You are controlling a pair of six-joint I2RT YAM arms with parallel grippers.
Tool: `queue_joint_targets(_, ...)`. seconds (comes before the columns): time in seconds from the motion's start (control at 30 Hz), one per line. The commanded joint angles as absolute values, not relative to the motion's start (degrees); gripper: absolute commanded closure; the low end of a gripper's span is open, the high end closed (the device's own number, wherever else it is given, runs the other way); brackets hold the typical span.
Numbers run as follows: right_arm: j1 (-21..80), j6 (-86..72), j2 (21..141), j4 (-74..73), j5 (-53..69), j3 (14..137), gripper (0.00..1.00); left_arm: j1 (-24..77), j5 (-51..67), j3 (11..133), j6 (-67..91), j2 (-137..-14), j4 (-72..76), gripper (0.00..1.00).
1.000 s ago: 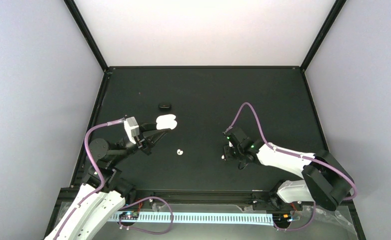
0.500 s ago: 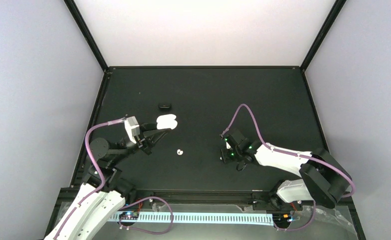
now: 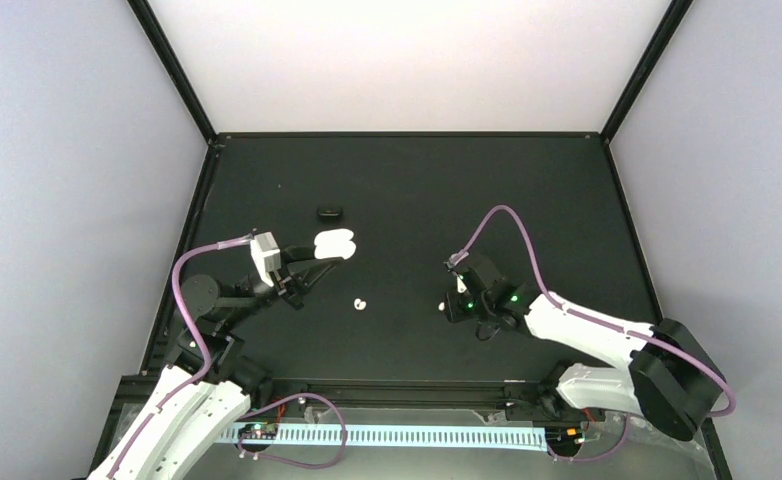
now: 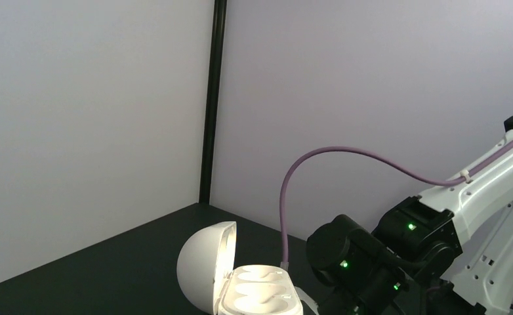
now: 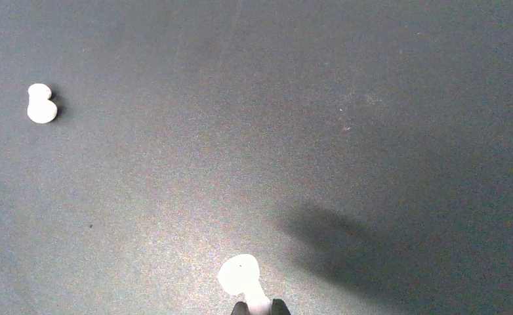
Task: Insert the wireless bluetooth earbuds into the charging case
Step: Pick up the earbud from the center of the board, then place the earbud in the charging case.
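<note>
on the black table (image 3: 527, 200), the largest task item is the charging case (image 3: 333, 243), left of centre. the left gripper (image 3: 317, 262) is clamped on its base, with the hinged lid (image 4: 208, 272) swung back. the left wrist view shows both moulded wells (image 4: 257, 295) facing up and vacant. well apart to the right, the right gripper (image 3: 450, 308) is closed to a narrow pinch on one earbud (image 5: 239, 274). it grips the stem end, so the rounded head projects ahead of the fingertips. whether this bud is clear of the table cannot be confirmed from the wrist view. the second earbud (image 3: 360, 303) lies loose between the two grippers, nearer the case. a small black oval object (image 3: 329, 211) sits beyond the case and plays no part.

step in hand: secure the first bud and carry it to the case.
- lift straight up before any sideways travel, so the glossy bud does not drag out of the pinch.
- approach the case from above, on the side away from the lid.
- match the bud's curve to the well, then lower until seated before releasing.
</note>
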State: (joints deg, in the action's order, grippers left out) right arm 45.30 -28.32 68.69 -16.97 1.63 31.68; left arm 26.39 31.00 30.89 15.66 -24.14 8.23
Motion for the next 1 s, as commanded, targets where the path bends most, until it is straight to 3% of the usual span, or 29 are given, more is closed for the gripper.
queue_joint_targets(0.0, 45.5, -26.3, 66.4, -18.1, 0.8, 32.0, 0.99, 26.7, 32.3, 31.2, 16.3, -24.8, 9.6, 0.98)
queue_joint_targets(0.23, 45.6, -19.1, 50.0, -24.2, -0.7, 36.9, 0.99, 26.8, 34.7, 31.0, 16.9, -25.8, 10.8, 0.98)
queue_joint_targets(0.47, 45.6, -9.3, 40.0, -37.6, -1.5, 54.2, 0.99, 28.2, 40.6, 31.6, 19.9, -30.6, 15.3, 0.98)
queue_joint_targets(0.73, 47.1, -1.8, 41.3, -45.7, -2.4, 70.1, 0.99, 33.4, 39.9, 33.9, 19.3, -33.8, 19.0, 0.98)
queue_joint_targets(0.97, 50.7, 5.6, 49.8, -47.1, -5.2, 86.5, 0.99, 38.9, 35.5, 35.6, 17.6, -38.0, 26.4, 0.98)
